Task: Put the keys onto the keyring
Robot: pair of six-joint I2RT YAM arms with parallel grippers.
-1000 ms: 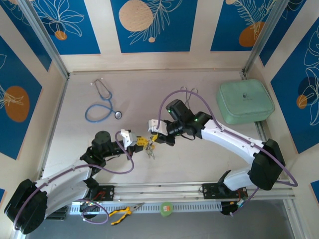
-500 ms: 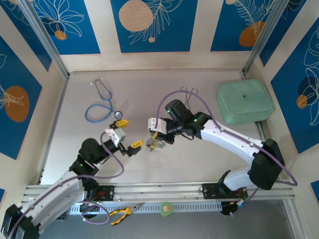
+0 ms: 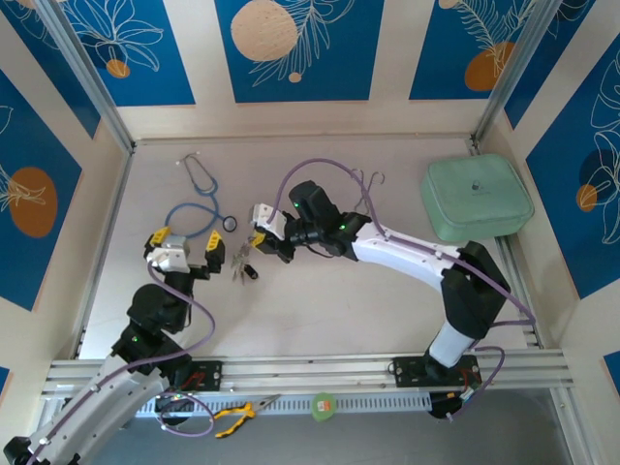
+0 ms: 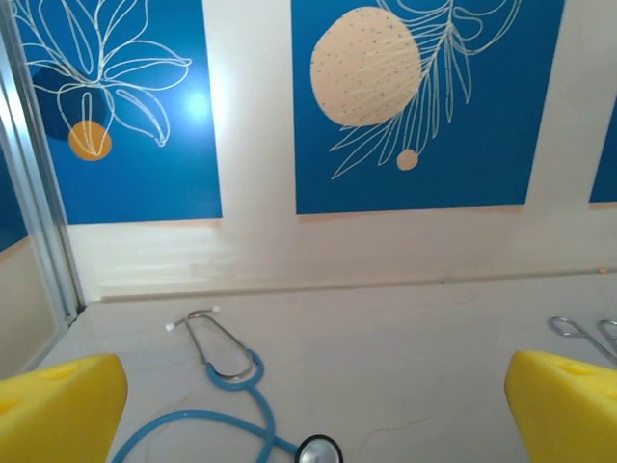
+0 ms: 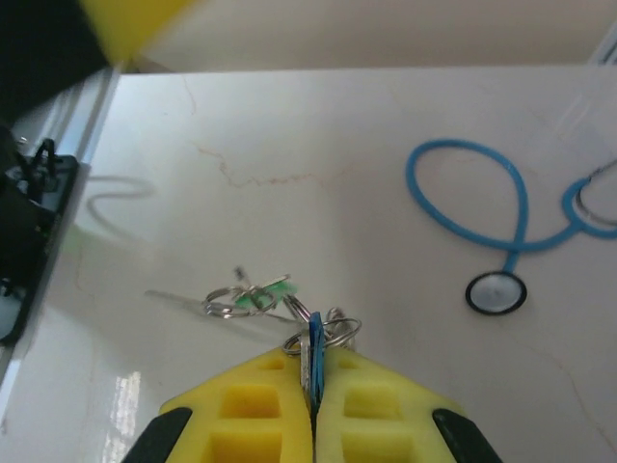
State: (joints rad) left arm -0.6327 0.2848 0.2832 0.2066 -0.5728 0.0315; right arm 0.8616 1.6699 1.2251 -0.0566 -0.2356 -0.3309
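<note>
The left gripper (image 3: pixel 186 239) hangs with jaws wide apart and holds nothing. Just beyond, the right gripper (image 5: pixel 310 371) pinches the blue-headed key (image 5: pixel 309 347) edge-on, with the keyring (image 5: pixel 249 297) dangling from it above the table (image 5: pixel 318 125). The stethoscope (image 5: pixel 482 217) rests farther off.

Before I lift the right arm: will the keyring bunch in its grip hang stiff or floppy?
Likely floppy: the right gripper is shut on the blue key, and the keyring trails from it by loose loops, so it should swing. Probably light, being a few metal keys on rings. The key may pivot in that narrow pinch.
</note>
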